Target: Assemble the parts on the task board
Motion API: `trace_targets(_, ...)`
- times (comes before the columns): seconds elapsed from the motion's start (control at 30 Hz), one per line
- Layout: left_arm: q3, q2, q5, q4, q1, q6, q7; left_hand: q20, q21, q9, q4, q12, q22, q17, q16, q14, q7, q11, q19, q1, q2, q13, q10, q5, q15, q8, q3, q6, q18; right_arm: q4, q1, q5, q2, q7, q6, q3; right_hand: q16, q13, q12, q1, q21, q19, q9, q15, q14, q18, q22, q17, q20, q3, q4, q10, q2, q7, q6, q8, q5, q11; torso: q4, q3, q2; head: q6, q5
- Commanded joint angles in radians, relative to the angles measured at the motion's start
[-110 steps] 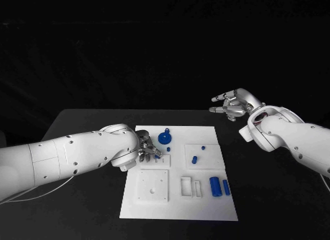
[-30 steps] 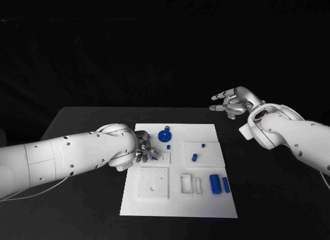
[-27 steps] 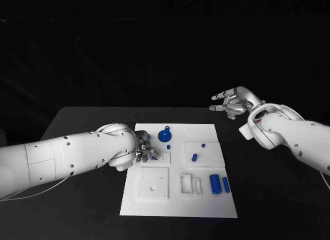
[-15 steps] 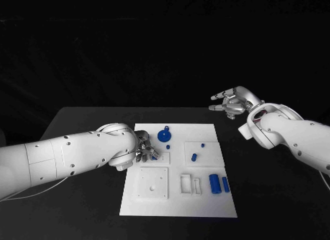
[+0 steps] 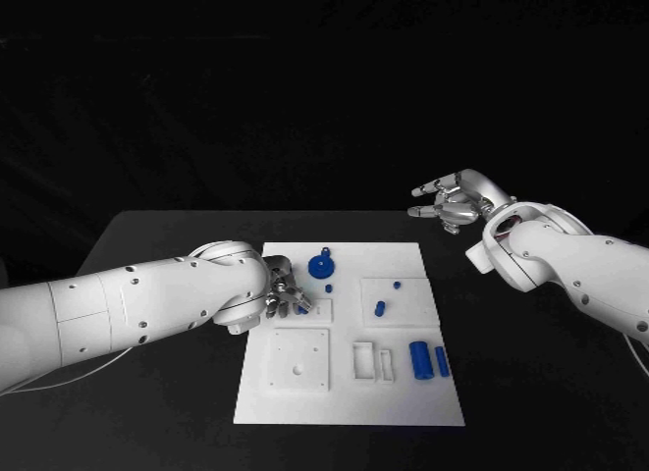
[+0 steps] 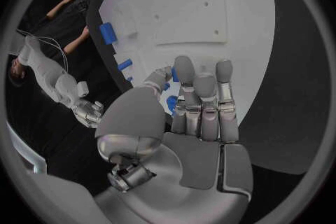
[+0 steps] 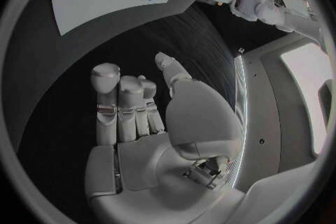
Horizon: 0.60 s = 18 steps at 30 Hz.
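Both arms barely moved: left robot hand (image 5: 283, 297) pinches blue part (image 6: 171, 103); right robot hand (image 5: 451, 204) empty, fingers apart.

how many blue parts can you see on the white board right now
7: a round part near the far edge, a small one just behind it, a small one just nearer, two on the right raised plate, two cylinders near right. The left hand may hide more.
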Motion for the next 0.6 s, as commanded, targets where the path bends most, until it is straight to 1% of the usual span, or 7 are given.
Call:
trace_targets(0.03, -0.002, 0.008, 0.003, 0.002, -0.003, 0.04, 0.007, 0.002, 0.007, -0.001, -0.072, 0.008, 0.021, -0.001, 0.008, 0.0, -0.099, -0.03, 0.002, 0.008, 0.015, 0.002, 0.028, -0.006, -0.007, 0.006, 0.072, 0.191, -0.015, 0.001, -0.001, 0.001, 0.001, 0.006, 0.014, 0.001, -0.004, -0.001, -0.001, -0.008, -0.006, 0.028, 0.001, 0.0, 0.001, 0.011, 0.077, 0.001, 0.001, 0.002, -0.003, -0.004, 0.005, 0.001, 0.006, -0.001, 0.003, 0.0, 0.0001, 0.0001, 0.001, -0.002, -0.002)
trace_targets(0.13, -0.002, 0.01, 0.003, 0.001, -0.003, 0.047, 0.006, 0.002, 0.009, -0.002, -0.072, 0.01, 0.021, -0.001, 0.011, 0.0, -0.1, -0.03, 0.001, 0.01, 0.015, 0.003, 0.027, -0.011, -0.007, 0.007, 0.07, 0.192, -0.015, 0.001, -0.001, 0.001, 0.002, 0.006, 0.015, 0.001, -0.004, -0.001, -0.001, -0.008, -0.006, 0.028, 0.001, 0.0, 0.001, 0.011, 0.077, 0.001, 0.001, 0.002, -0.003, -0.004, 0.005, 0.001, 0.006, -0.001, 0.003, 0.0, 0.0009, 0.0, 0.0, -0.002, -0.004)
trace_targets(0.17, -0.002, 0.011, 0.003, 0.001, -0.003, 0.049, 0.007, 0.002, 0.009, -0.002, -0.072, 0.01, 0.021, -0.001, 0.011, 0.0, -0.1, -0.03, 0.001, 0.01, 0.015, 0.003, 0.027, -0.011, -0.007, 0.007, 0.07, 0.192, -0.015, 0.001, -0.001, 0.001, 0.002, 0.006, 0.015, 0.001, -0.004, -0.001, -0.001, -0.008, -0.006, 0.028, 0.001, 0.0, 0.001, 0.011, 0.077, 0.001, 0.001, 0.002, -0.003, -0.004, 0.005, 0.001, 0.006, -0.001, 0.003, 0.0, 0.0011, -0.0005, 0.0, -0.002, -0.004)
trace_targets(0.3, -0.002, 0.014, 0.002, 0.0, -0.003, 0.054, 0.007, 0.003, 0.01, -0.001, -0.064, 0.014, 0.021, 0.0, 0.015, -0.001, -0.101, -0.031, 0.001, 0.014, 0.019, 0.006, 0.027, -0.051, -0.007, 0.007, 0.062, 0.195, -0.015, 0.001, -0.001, 0.001, 0.002, 0.006, 0.016, 0.001, -0.004, -0.001, -0.001, -0.008, -0.006, 0.028, 0.001, 0.0, 0.001, 0.011, 0.077, 0.001, 0.001, 0.002, -0.003, -0.004, 0.005, 0.001, 0.006, -0.001, 0.003, 0.0, 0.0012, -0.001, 0.0, -0.003, -0.005)
trace_targets(0.53, -0.002, 0.019, -0.015, -0.001, -0.003, 0.068, 0.007, 0.003, 0.012, 0.002, -0.058, 0.02, 0.021, 0.0, 0.022, -0.001, -0.102, -0.031, 0.001, 0.027, 0.02, 0.01, 0.027, -0.055, -0.007, 0.007, 0.052, 0.198, -0.015, 0.002, -0.002, 0.002, 0.003, 0.006, 0.017, 0.001, -0.004, -0.001, -0.001, -0.01, -0.006, 0.028, 0.001, 0.0, 0.001, 0.011, 0.077, 0.001, 0.001, 0.004, -0.005, -0.005, 0.004, 0.001, 0.006, -0.001, 0.005, 0.0, 0.0009, -0.0006, 0.0, -0.004, -0.006)
trace_targets(0.6, -0.002, 0.02, -0.02, -0.002, -0.003, 0.071, 0.006, 0.003, 0.013, 0.003, -0.06, 0.022, 0.021, 0.001, 0.025, -0.001, -0.102, -0.031, 0.001, 0.029, 0.022, 0.011, 0.027, -0.042, -0.007, 0.007, 0.055, 0.199, -0.015, 0.002, -0.002, 0.002, 0.003, 0.006, 0.017, 0.001, -0.004, -0.001, -0.001, -0.01, -0.006, 0.028, 0.001, 0.0, 0.001, 0.011, 0.077, 0.001, 0.001, 0.004, -0.005, -0.005, 0.004, 0.001, 0.006, -0.001, 0.005, 0.0, 0.0007, -0.001, 0.0, -0.004, -0.006)
